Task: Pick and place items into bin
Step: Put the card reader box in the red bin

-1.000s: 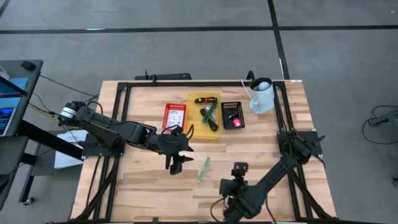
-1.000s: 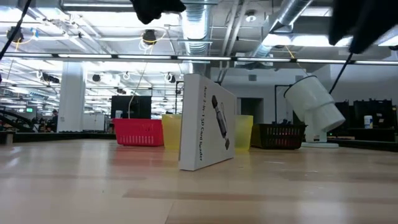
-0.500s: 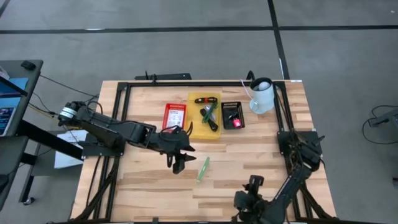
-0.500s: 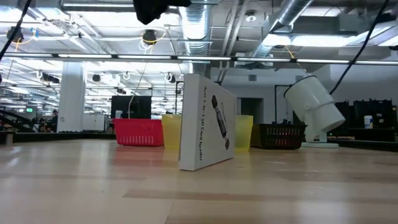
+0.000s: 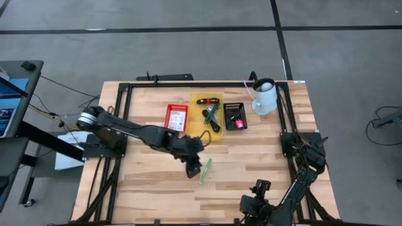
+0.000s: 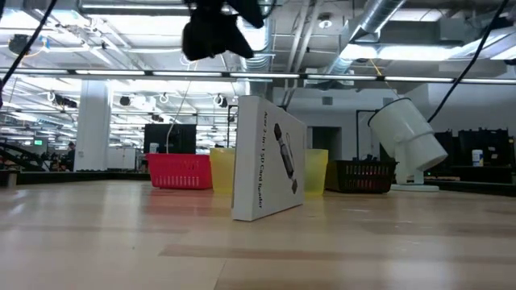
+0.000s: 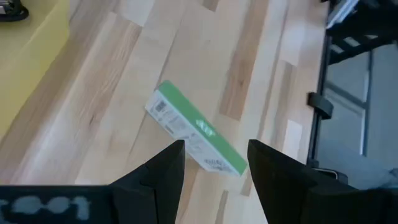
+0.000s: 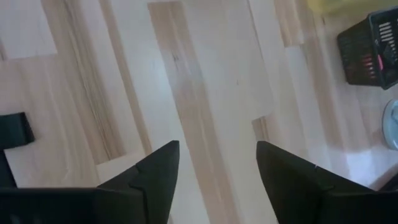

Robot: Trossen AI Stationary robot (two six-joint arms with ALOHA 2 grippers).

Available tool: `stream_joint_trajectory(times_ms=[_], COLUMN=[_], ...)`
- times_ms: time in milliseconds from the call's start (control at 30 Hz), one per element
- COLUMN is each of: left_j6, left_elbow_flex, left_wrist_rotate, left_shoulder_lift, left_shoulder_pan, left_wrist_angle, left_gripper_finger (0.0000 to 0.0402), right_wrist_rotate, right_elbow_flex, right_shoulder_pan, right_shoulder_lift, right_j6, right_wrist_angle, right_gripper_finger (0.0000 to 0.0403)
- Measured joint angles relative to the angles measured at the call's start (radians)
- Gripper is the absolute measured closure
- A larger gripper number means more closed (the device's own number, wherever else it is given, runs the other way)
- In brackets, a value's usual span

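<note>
**A:** High view: a pale wooden table [image 5: 151, 182] on a grey floor. Which items are already binned?

**B:** The yellow bin [image 5: 207, 117], at about twelve o'clock from table centre, holds green-and-black handled tools [image 5: 211, 118]. A red bin [image 5: 176, 117] lies at its nine o'clock, a black bin [image 5: 235, 116] with a pink-red piece [image 5: 239, 123] at its three o'clock. A green-and-white box [image 5: 205, 170] lies loose near table centre, so at least one item appears left.

**A:** And the arms?

**B:** The left gripper [image 5: 193, 168] hangs just beside the box, at its nine o'clock. The right gripper [image 5: 251, 204] waits at the table's six o'clock edge.

**A:** Low view?

**B:** A warehouse-like room lies behind; the box [image 6: 266, 159] stands on edge in front of the bins, with a dark gripper above at eleven o'clock.

**A:** Left wrist view?

**B:** The left gripper's jaws stand apart and empty, the box [image 7: 196, 129] lying beyond them, untouched.

**A:** Right wrist view?

**B:** The right gripper [image 8: 217, 163] is about half open over bare wood, holding nothing.
</note>
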Motion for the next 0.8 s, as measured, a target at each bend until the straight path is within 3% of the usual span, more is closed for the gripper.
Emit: stream_joint_trajectory(times_ms=[400,567,800], left_j6=[0.014,0.017,-0.004], left_elbow_flex=[0.508,0.588,0.59], left_wrist_rotate=[0.018,0.036,0.055], left_shoulder_lift=[0.318,0.399,0.411], left_shoulder_pan=[0.006,0.016,0.04], left_wrist_angle=[-0.43,-0.532,-0.538], left_gripper_finger=[0.0235,0.0235,0.0235], right_wrist_rotate=[-0.08,-0.094,-0.102], right_elbow_flex=[0.0,0.0,0.0], right_shoulder_pan=[0.001,0.003,0.014], right_shoulder_lift=[0.0,0.0,0.0], right_j6=[0.007,0.007,0.024], right_wrist_angle=[0.002,0.008,0.008], right_gripper_finger=[0.0181,0.0181,0.0181])
